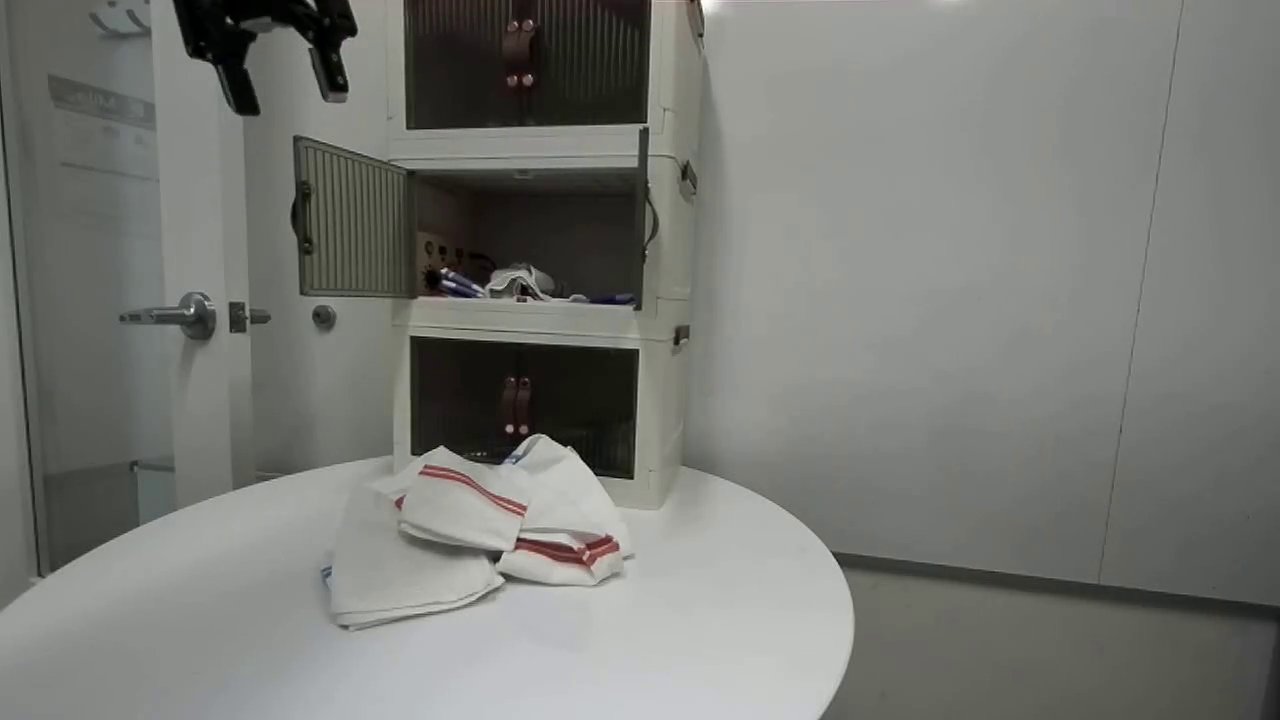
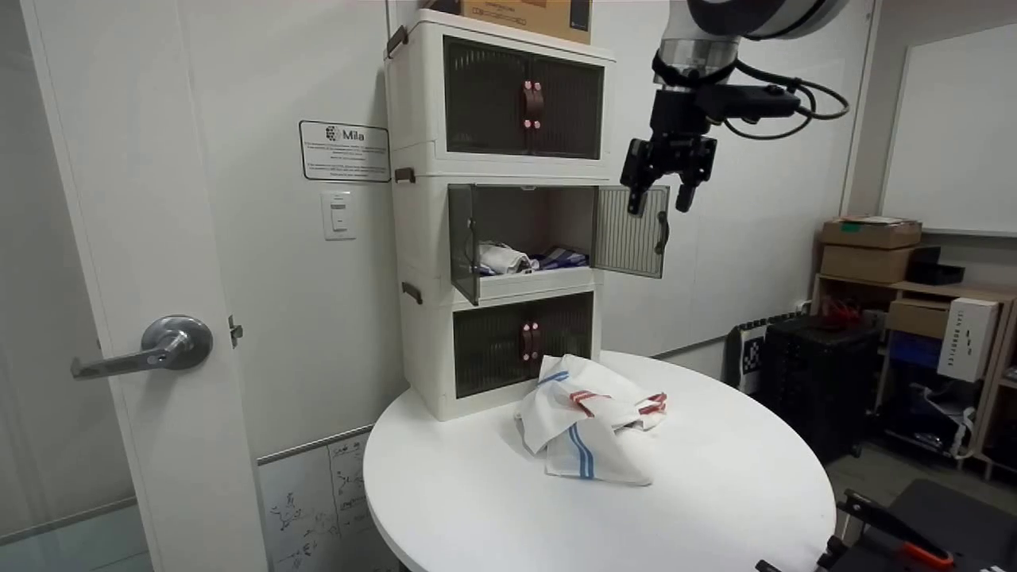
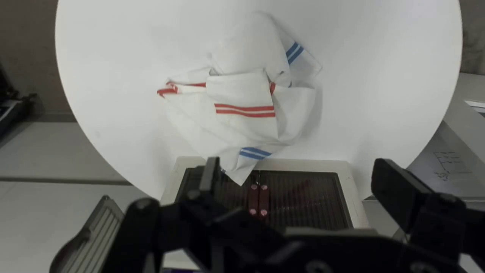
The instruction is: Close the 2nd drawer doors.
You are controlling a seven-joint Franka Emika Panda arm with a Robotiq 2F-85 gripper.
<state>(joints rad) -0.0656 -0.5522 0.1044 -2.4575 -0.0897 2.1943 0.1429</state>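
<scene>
The middle tier of the white cabinet (image 1: 550, 318) stands open in both exterior views. Its left-hand door panel (image 1: 355, 220) is swung outward; it also shows in an exterior view (image 2: 463, 242). Its right-hand panel (image 2: 624, 238) is swung out too and looks almost edge-on in an exterior view (image 1: 643, 220). A ribbed door panel with a handle shows at the lower left of the wrist view (image 3: 96, 235). My gripper (image 2: 660, 209) is open and empty, in the air, overlapping the right-hand panel in that view. It also shows in an exterior view (image 1: 290, 100) and the wrist view (image 3: 297, 172).
The top tier doors (image 2: 524, 99) and bottom tier doors (image 2: 524, 342) are shut. White cloths (image 1: 480, 530) with red and blue stripes lie on the round white table (image 1: 700, 640) before the cabinet. Folded white and blue things (image 2: 504, 258) lie inside the middle tier.
</scene>
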